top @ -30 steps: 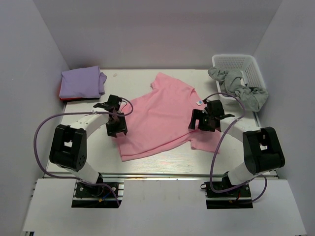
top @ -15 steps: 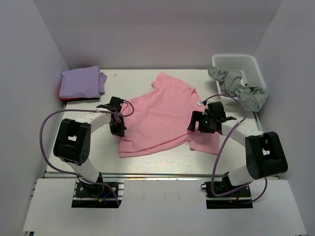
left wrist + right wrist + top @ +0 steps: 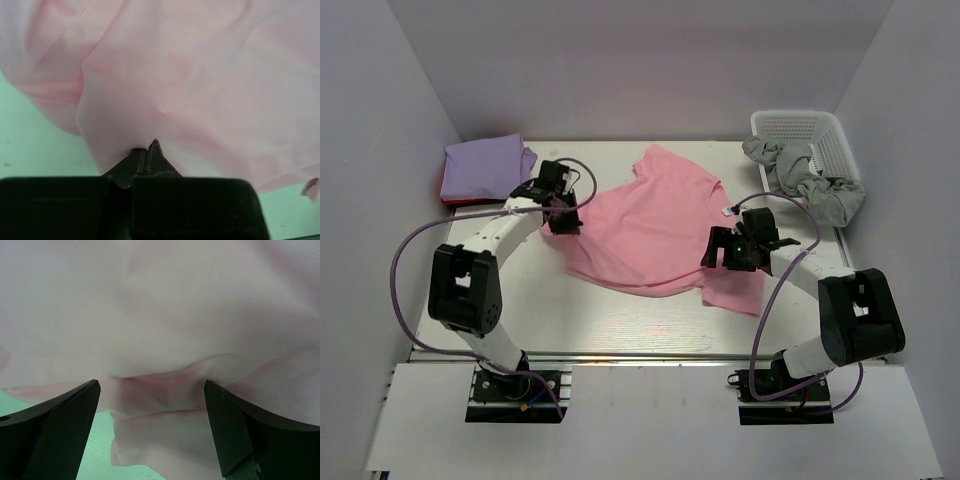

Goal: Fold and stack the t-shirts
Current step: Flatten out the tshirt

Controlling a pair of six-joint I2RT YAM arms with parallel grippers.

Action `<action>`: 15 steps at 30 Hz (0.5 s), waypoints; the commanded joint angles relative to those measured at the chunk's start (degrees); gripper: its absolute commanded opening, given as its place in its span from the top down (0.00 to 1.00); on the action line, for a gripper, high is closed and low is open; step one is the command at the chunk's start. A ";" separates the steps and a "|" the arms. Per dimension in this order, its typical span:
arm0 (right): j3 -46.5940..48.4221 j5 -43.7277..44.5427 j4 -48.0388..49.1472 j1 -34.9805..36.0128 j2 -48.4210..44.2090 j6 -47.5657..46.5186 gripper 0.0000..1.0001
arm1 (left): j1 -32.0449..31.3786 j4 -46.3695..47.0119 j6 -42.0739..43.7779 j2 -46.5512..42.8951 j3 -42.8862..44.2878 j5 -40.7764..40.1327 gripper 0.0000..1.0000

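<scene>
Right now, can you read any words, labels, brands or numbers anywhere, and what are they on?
No text is readable.
White label on the pink shirt: too small to read.
Basket and lavender shirt: no writing shows.

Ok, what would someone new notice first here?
The pink t-shirt spread across the middle of the table, its left edge pinched in the shut left gripper and bunched up. The right gripper hangs open over the shirt's right side. A folded lavender shirt sits back left, and a grey garment spills from the white basket back right.
</scene>
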 commanded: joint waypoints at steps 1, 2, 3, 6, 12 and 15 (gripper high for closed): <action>2.41 0.11 0.77 -0.15 1.09 -0.62 0.10 | -0.07 2.21 3.65 7.12 6.79 1.68 1.00; 3.12 0.20 0.68 -0.15 1.87 -0.45 0.10 | -0.07 1.69 4.44 9.60 11.07 1.69 1.00; 3.73 0.37 0.33 -0.06 2.40 -0.36 0.10 | -0.07 0.64 4.45 14.50 13.47 1.69 0.99; 5.41 0.64 -0.55 -0.06 3.81 -0.36 0.10 | 0.54 -2.87 5.85 21.91 23.31 1.69 0.85; 6.99 0.38 -1.34 -0.06 4.08 -0.71 0.10 | 0.54 -6.24 7.09 25.56 29.76 -0.86 0.01; 6.56 -0.06 -1.25 0.03 3.12 -1.15 0.10 | 0.54 -1.68 6.30 19.49 21.86 -0.86 0.00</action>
